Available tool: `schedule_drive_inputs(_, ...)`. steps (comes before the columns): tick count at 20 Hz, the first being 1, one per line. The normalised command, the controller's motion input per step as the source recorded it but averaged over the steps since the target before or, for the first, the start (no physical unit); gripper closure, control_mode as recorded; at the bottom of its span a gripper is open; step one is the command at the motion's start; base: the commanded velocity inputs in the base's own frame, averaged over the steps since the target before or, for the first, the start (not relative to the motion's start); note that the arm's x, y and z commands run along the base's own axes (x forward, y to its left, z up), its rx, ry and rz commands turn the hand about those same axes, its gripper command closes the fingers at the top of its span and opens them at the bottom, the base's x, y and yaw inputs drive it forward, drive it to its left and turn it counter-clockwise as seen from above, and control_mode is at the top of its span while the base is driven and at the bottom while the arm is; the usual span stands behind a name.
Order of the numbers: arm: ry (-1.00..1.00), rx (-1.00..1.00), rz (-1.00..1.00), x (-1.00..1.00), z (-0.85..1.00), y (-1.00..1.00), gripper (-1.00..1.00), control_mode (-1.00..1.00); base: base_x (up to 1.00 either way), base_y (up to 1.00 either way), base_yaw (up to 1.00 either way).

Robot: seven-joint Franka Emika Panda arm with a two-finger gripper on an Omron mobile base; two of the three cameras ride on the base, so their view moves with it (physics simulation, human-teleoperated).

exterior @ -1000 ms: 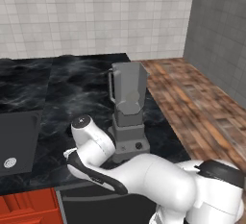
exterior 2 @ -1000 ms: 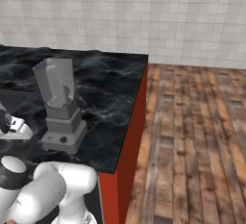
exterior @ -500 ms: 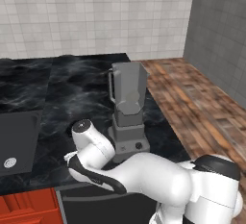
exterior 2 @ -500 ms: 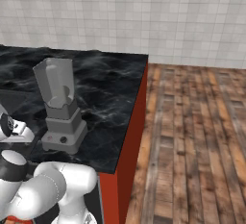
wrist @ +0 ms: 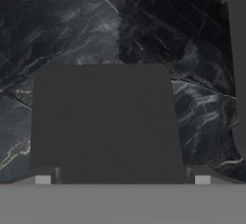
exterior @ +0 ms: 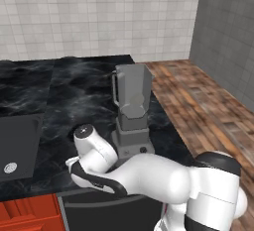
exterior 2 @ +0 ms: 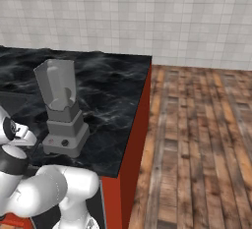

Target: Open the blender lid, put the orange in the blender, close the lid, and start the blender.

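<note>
Across the black marbled worktop (exterior: 74,101) the surface runs back to a wall of pale square tiles, and its right edge drops as a red side panel to a wooden plank floor (exterior 2: 206,125); a grey wall closes the room on the far right of the left base view. Toward the worktop's left edge a dark sink basin (exterior: 15,145) is set into it. Near the right front corner stands the blender (exterior: 133,111), upright, its tapered jar open at the top, with the handle on the side toward the sink and a red button and black knob on the front of its stepped base. My arm is folded low at the front edge, just left of the blender's base. My tool (wrist: 122,182) points down at the worktop with its jaws spread wide and nothing between them. Directly ahead of the fingertips (wrist: 43,180) lies the blender lid (wrist: 105,122), a flat dark square lying on the marble, its near edge spanning the gap between them; whether they touch it I cannot tell.
</note>
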Motion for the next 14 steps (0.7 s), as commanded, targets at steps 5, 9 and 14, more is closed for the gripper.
schedule_drive_inputs(5, 0.00, 0.00, 0.00, 0.15, -0.11, 0.11, -1.00, -1.00, 0.00, 0.00, 0.00)
schedule_drive_inputs(9, 0.00, 0.00, 0.00, 0.11, -0.14, 0.00, -1.00, -1.00, 0.00, 0.00, 0.00)
schedule_drive_inputs(14, 0.01, 0.01, 0.00, 0.09, -0.26, -0.01, -1.00, -1.00, 0.00, 0.00, 0.00)
